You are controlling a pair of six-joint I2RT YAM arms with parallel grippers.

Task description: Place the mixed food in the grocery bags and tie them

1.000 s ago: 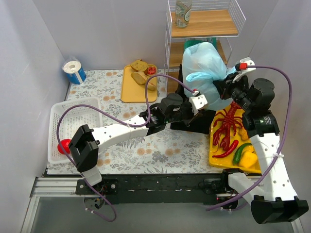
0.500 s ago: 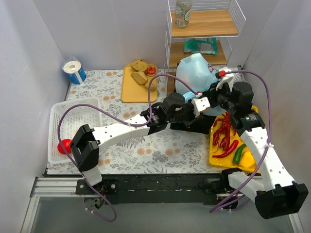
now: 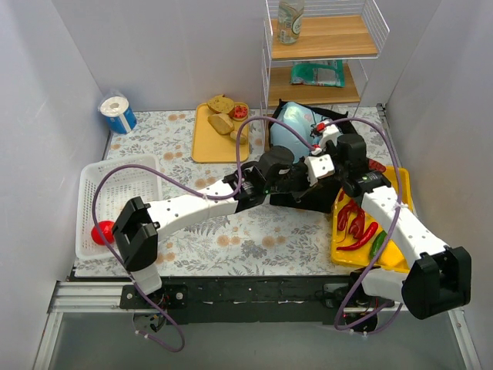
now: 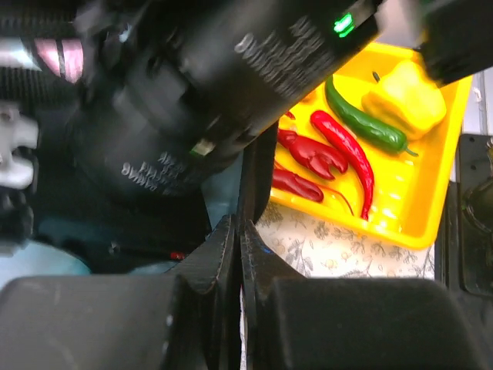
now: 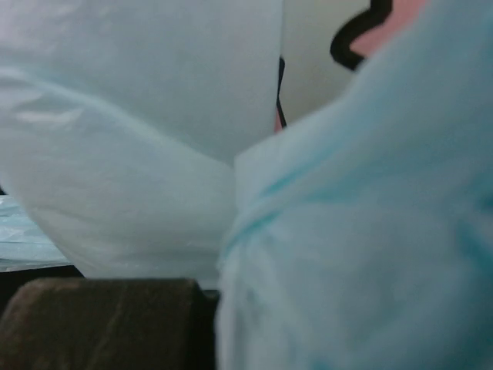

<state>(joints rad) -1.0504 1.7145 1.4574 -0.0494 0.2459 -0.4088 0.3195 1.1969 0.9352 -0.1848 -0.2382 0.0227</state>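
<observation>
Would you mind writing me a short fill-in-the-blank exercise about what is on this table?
The white basket sits on the ____ side of the table. The tray holding the red chilli is ____ in colour. The plastic bag near the back is light ____.
Missing words: left; yellow; blue.

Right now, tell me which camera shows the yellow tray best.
Left wrist: the yellow tray lies mostly uncovered there, its red chilli, green chilli and yellow pepper sharp. The top view shows it with the right arm lying across it. The right wrist view shows only the light-blue bag, no tray.
</observation>
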